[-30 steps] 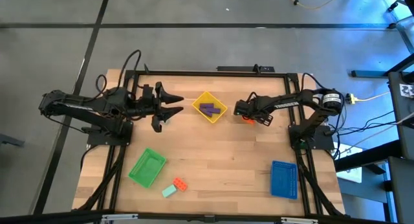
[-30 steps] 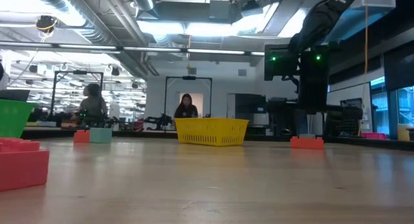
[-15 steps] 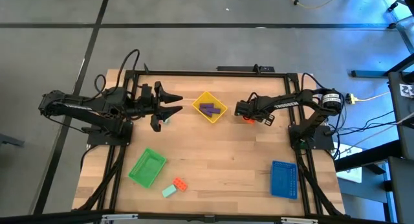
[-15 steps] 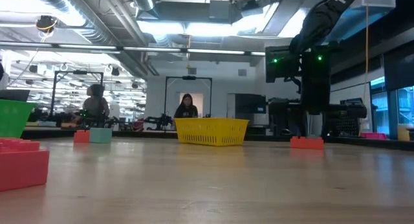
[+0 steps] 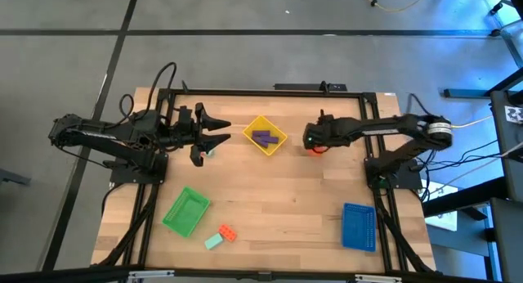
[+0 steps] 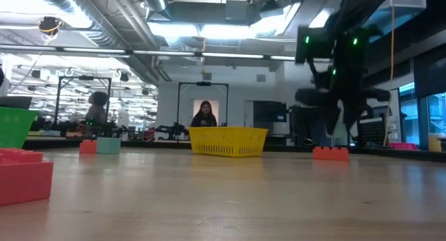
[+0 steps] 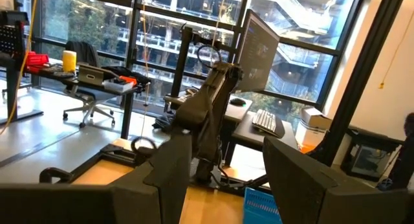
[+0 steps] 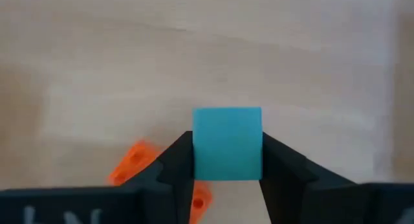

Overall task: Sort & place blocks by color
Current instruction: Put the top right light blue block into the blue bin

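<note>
My right gripper [image 8: 228, 160] is shut on a teal block [image 8: 228, 136] above the table, right of the yellow tray [image 5: 276, 126]. An orange block [image 8: 134, 160] lies flat on the wood just below it [image 5: 315, 150]. Purple blocks [image 5: 261, 137] lie in the yellow tray. Another orange block [image 5: 227, 231] and a teal one [image 5: 213, 241] lie near the front edge, beside the green tray [image 5: 186, 211]. My left gripper [image 5: 225, 129] hangs open in the air left of the yellow tray, holding nothing. My right gripper pinches the teal block by two opposite side faces [image 8: 198, 146], one finger [image 8: 176, 160] on each side. The fingers come from above, slanting steeply down. The block is lifted clear of the table, and its top face shows between the fingertips.
A blue tray [image 5: 358, 226] lies at the front right. A small teal block [image 5: 208, 152] lies under the left gripper. Bare wood stretches across the middle of the table. In the low view, people show in the room behind the table.
My right gripper has risen from the table beside the orange block, mostly in the last half second, and its wrist has rolled. The orange block has stayed where it was.
</note>
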Available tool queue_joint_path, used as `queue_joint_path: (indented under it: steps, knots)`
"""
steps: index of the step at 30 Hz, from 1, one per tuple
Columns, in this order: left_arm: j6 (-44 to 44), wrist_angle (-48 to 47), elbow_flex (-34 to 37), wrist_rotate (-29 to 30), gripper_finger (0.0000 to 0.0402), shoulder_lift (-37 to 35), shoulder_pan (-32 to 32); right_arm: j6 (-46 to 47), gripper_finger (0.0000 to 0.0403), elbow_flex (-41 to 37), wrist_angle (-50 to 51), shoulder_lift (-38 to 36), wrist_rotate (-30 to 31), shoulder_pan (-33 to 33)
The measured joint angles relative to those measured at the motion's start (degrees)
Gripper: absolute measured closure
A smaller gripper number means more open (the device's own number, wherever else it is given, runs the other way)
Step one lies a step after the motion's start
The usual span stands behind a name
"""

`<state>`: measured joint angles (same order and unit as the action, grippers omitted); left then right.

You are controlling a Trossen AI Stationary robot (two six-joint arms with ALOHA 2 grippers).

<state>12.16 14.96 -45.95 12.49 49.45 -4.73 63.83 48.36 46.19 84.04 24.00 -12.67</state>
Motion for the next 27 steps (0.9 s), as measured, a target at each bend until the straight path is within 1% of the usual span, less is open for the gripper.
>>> queue_joint_path:
  steps: [3,5,7,10,12,16,19,21,22,24,27]
  knots:
    - [0.19,-0.38,0.0,-1.05,0.0217,0.01,0.0,-12.46,0.027,0.0,-2.04,-4.91,-3.22,1.47]
    - [0.24,-0.46,0.0,-1.34,0.0217,0.02,-0.02,-19.0,0.027,0.0,-4.35,-7.74,-5.91,2.76]
    - [0.88,-0.48,0.0,-1.42,0.0217,0.02,0.0,-23.56,0.027,0.0,-7.4,-10.28,-8.6,4.01]
    - [1.38,-0.5,0.0,-1.2,0.0217,0.02,0.0,-28.07,0.027,-0.22,-13.97,-12.95,-13.28,5.69]
    - [1.39,-0.5,0.0,-0.78,0.0217,0.02,-0.02,-29.68,0.027,-1.86,-21.49,-14.32,-16.76,6.53]
    - [2.43,-0.5,0.0,-0.24,0.0217,0.02,0.0,-29.35,0.027,-8.98,-43.72,-15.29,-24.42,7.18]
    - [2.9,-0.51,0.0,-0.15,0.0217,0.04,0.0,-28.02,0.027,-13.38,-62.45,-15.02,-28.07,7.29]
    - [3.33,-0.9,0.0,-0.15,0.0217,0.09,0.0,-28.32,0.027,-14.18,-72.51,-15.05,-30.1,7.29]
    - [3.96,-1.02,0.0,-0.13,0.0217,0.34,-0.02,-28.73,0.027,-13.96,-75.54,-15.25,-30.57,7.29]
    - [4.31,-1.73,0.02,-0.13,0.0217,0.76,0.0,-30.7,0.027,-11.94,-77.63,-15.32,-31.98,7.29]
    - [4.35,-1.5,0.04,-0.13,0.0217,1.74,0.0,-35.58,0.027,-7.64,-75.81,-15.32,-33.5,7.5]
